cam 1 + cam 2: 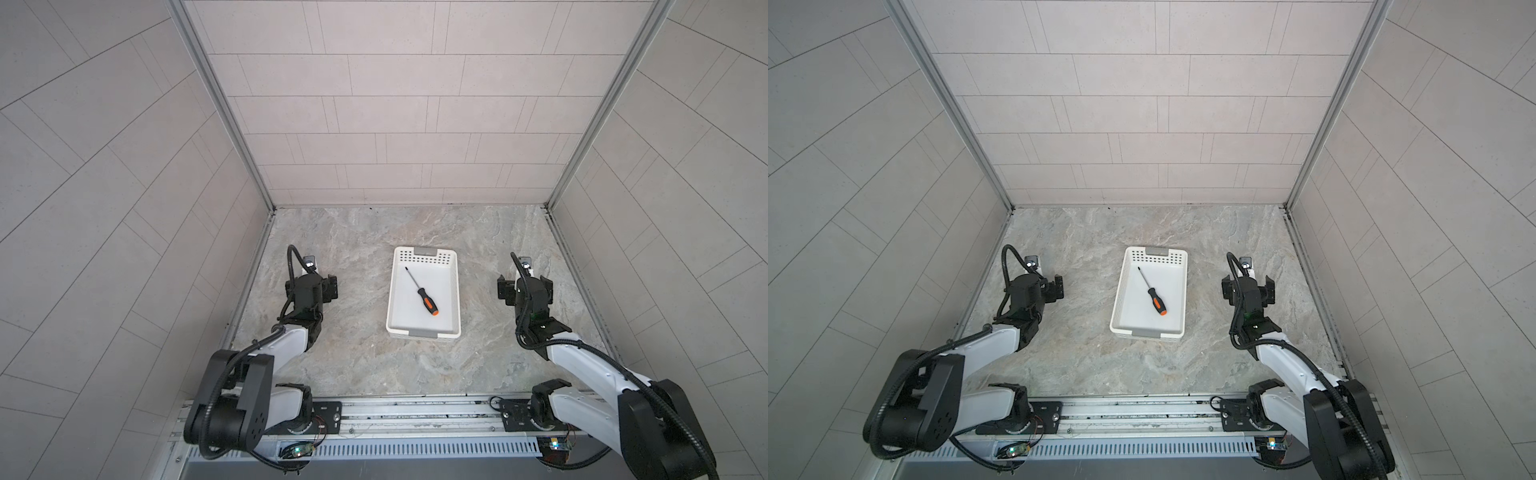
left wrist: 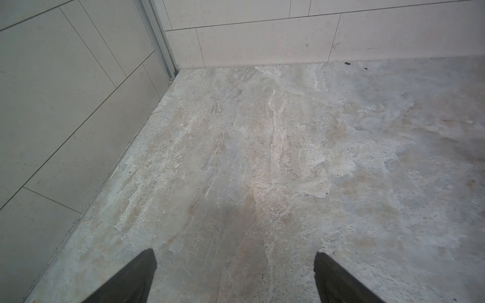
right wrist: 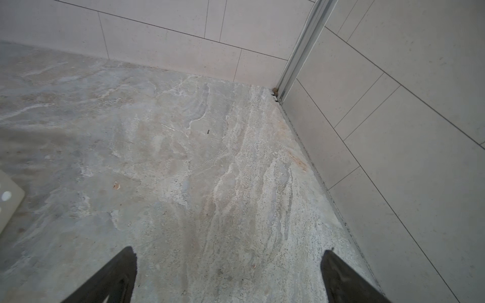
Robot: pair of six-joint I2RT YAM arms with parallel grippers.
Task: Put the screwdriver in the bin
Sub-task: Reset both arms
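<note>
Left gripper [image 2: 235,255] & right gripper [image 3: 231,253] hang empty, jaws spread wide, either side of bin [image 1: 391,299], well apart from it. Screwdriver [image 1: 423,292] lies diag. on bin floor, tip toward perforated far wall.

1. Soft, even, fairly bright light throughout.
2. In both top views, wall [image 1: 104,208] lines run straight to the edges.
3. Right wrist view: bin [image 3: 9,204] at 9 o'clock is blurred.
4. Left wrist view: faint shadow on floor [image 2: 236,210] toward 6 o'clock.
</note>
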